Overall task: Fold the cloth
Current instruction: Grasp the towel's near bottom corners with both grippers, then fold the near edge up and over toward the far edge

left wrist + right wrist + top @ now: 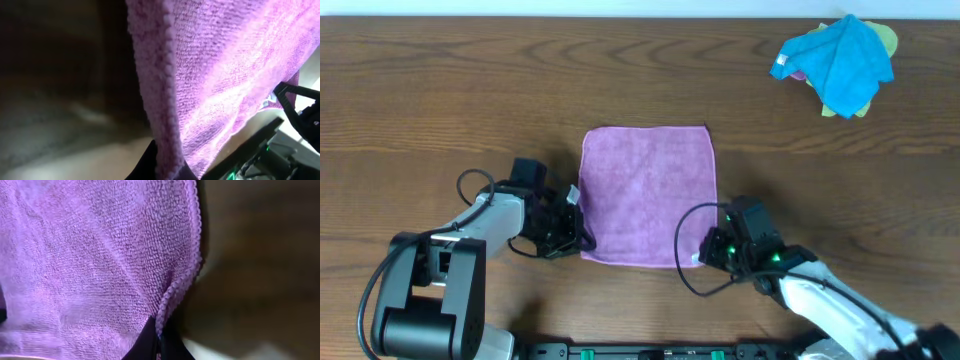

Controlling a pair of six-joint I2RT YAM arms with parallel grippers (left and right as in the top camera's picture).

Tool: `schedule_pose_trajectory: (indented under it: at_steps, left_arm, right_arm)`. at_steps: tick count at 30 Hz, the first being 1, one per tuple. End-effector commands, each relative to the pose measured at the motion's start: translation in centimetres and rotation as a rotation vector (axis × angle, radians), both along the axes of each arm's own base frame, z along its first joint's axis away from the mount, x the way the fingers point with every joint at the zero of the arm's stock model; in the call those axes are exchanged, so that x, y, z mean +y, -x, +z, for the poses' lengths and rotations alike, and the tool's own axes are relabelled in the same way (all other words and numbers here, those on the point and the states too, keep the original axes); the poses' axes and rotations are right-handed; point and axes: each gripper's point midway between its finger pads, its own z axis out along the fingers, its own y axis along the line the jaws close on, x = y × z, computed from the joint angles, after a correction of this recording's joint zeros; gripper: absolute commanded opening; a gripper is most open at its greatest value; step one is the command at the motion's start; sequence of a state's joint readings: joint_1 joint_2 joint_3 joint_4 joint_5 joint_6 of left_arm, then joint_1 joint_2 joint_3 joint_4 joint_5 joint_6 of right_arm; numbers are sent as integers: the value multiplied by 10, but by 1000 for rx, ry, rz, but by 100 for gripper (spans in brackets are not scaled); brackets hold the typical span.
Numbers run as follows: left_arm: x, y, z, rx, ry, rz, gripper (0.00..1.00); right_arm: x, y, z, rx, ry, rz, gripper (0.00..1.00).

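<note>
Two arms reaching in from the near side, overhead view first. Purple square microfibre cloth [648,195] spread flat in the middle of the dark brown wooden worktop [440,100], far edge straight, near edge toward the arm bases. Left gripper [576,238] at the near-left corner, touching the hem, looking closed on it from up here. Right gripper [704,256] at the near-right corner, likewise on the hem, green lights glowing on the wrist behind it. Well apart, at the far right: bright blue cloth [835,60] in a crumpled heap, yellow-green cloth [886,38] peeking out from under it.

Over to the left wrist. Cloth [225,65] filling the right half of the frame, fuzzy weave brightly lit, stitched hem running down from the top into the left gripper [167,167] at the bottom edge. Dark fingers [145,162] pinched tight on that hem, no gap showing. Blurred worktop off to the left. Black hardware with a green light [280,145] low on the right.

Now the right wrist. Cloth [90,265] across the left two-thirds, scalloped hem down its right side, puckering inward and down into the right gripper [159,347]. Fingers [142,345] clamped together on that gathered hem, nothing else held. Dark, blurred worktop [260,255] to the right.
</note>
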State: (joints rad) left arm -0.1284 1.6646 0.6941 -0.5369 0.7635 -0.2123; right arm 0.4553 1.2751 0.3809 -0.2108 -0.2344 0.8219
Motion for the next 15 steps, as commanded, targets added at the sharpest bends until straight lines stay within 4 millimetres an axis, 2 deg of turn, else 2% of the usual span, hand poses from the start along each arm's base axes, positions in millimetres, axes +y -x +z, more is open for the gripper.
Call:
schedule_pose_trajectory:
  at_steps: [1, 6, 10, 15]
  left_arm:
    - [-2, 10, 2, 7, 24, -43, 6]
    - [-2, 16, 14, 2, 25, -50, 6]
    - [-2, 15, 33, -46, 30, -38, 6]
    - [-1, -6, 52, -144, 19, 46, 6]
  right_arm:
    - [-2, 8, 11, -22, -9, 21, 1]
    - [-5, 15, 36, -65, -33, 22, 1]
    - [-4, 12, 56, -131, -60, 24, 1]
    - [-10, -8, 73, -225, 3, 11, 1]
